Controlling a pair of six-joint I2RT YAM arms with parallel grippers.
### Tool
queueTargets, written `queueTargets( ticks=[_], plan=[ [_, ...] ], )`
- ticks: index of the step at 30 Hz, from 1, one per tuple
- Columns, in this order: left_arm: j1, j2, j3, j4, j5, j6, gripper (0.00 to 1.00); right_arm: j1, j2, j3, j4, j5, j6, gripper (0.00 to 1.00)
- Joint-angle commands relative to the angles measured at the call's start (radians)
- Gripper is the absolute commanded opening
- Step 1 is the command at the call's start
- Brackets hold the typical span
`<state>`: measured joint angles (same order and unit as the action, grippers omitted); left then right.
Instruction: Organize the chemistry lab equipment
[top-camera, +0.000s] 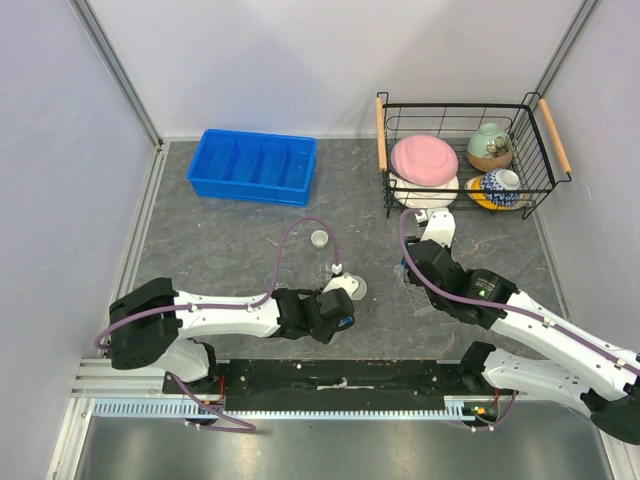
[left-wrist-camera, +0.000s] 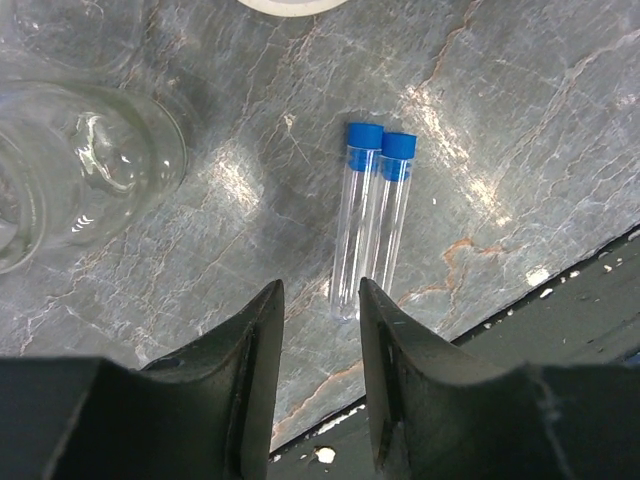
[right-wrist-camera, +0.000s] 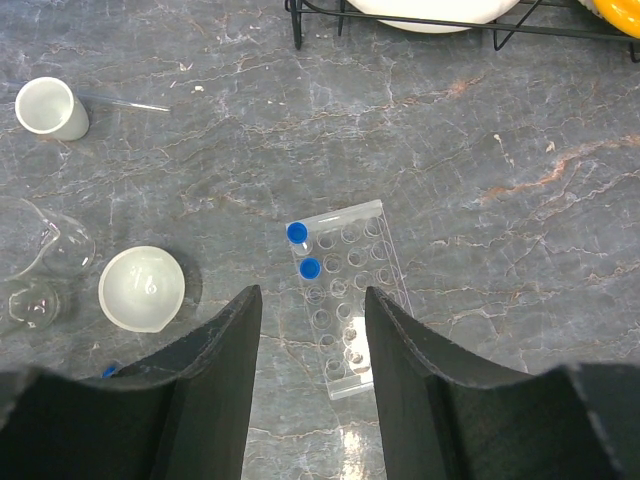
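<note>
While the left gripper (left-wrist-camera: 320, 292) hangs over the grey marbled table (left-wrist-camera: 520, 120) with its jaws parted and empty, two clear tubes with blue caps (left-wrist-camera: 372, 220) lie flat, side by side and touching, just ahead of its fingertips. The right gripper (right-wrist-camera: 312, 296), likewise parted and holding nothing, hovers above a clear plastic rack (right-wrist-camera: 357, 290), where two more blue-capped tubes (right-wrist-camera: 309, 268) stand in neighbouring holes. A small white round dish (right-wrist-camera: 142, 288) sits near the rack.

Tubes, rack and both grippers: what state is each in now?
Loose tubes: two, capped, lying flat side by side.
Rack: upright, mostly unfilled.
Racked tubes: two, capped, standing in rack.
Left gripper: open, empty.
Right gripper: open, empty.
</note>
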<state>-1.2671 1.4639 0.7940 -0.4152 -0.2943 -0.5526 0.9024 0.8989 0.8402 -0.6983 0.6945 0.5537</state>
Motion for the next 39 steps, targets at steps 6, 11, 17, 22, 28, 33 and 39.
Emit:
queueTargets(
  ticks=[6,11,17,22,28,33,39],
  plan=[
    [-0.017,0.022,0.034,0.041,-0.005,-0.018,0.42,0.012,0.0,-0.001,0.005,0.014,0.011,0.53],
    [-0.017,0.033,0.03,0.047,-0.009,-0.021,0.41,0.015,0.001,-0.006,0.006,0.017,0.014,0.53],
    [-0.018,0.068,0.027,0.065,-0.012,-0.018,0.41,0.016,0.001,-0.009,0.006,0.019,0.015,0.53],
    [-0.018,0.095,0.022,0.073,-0.031,-0.013,0.41,0.023,0.003,-0.009,0.008,0.019,0.017,0.53],
    [-0.018,0.116,0.019,0.076,-0.037,-0.01,0.36,0.026,0.009,-0.013,0.008,0.02,0.02,0.53],
    [-0.017,0.113,0.011,0.076,-0.04,-0.009,0.21,0.027,0.011,-0.02,0.013,0.02,0.023,0.52],
    [-0.017,0.098,0.023,0.024,-0.094,-0.001,0.07,0.032,0.02,-0.015,0.016,0.02,0.025,0.52]
  ],
)
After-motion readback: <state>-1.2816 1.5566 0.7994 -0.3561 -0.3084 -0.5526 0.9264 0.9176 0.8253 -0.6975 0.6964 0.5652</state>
